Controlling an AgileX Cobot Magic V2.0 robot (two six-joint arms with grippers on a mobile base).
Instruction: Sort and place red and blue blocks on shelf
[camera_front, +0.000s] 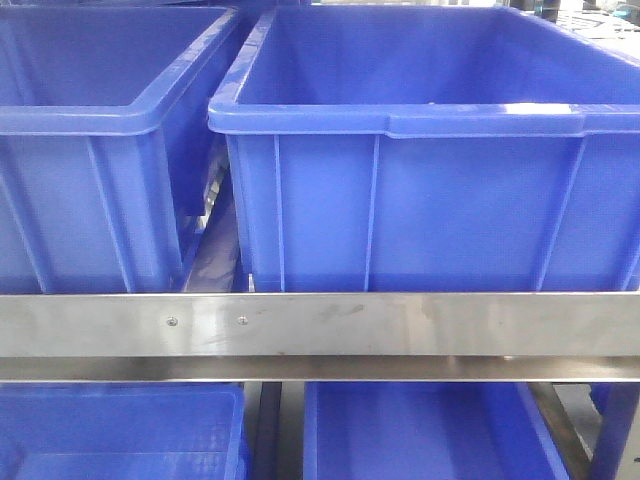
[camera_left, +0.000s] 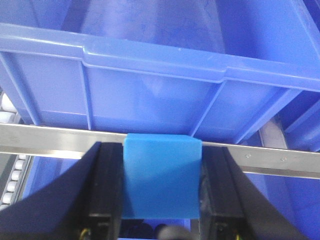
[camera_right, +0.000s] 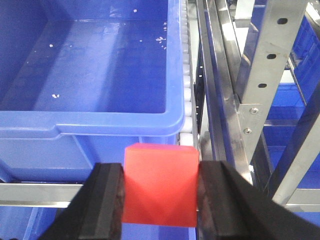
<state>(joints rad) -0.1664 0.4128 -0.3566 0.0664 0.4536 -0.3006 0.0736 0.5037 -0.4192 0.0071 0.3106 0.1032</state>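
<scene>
In the left wrist view the blue block (camera_left: 161, 175) sits squeezed between two black fingers, so my left gripper (camera_left: 161, 182) is shut on it, held in front of the shelf rail (camera_left: 55, 139) and a blue bin wall (camera_left: 150, 95). In the right wrist view the red block (camera_right: 160, 184) is clamped in my right gripper (camera_right: 160, 192), just before the front right corner of an empty blue bin (camera_right: 100, 75). The front view shows the shelf (camera_front: 400, 325) with two blue bins (camera_front: 430, 200) on it; neither gripper nor block appears there.
A second bin (camera_front: 90, 180) stands left of the big one, with a narrow gap between them. Lower bins (camera_front: 120, 435) sit under the steel rail. Perforated steel posts (camera_right: 262, 65) and roller tracks (camera_right: 188, 75) run right of the bin in the right wrist view.
</scene>
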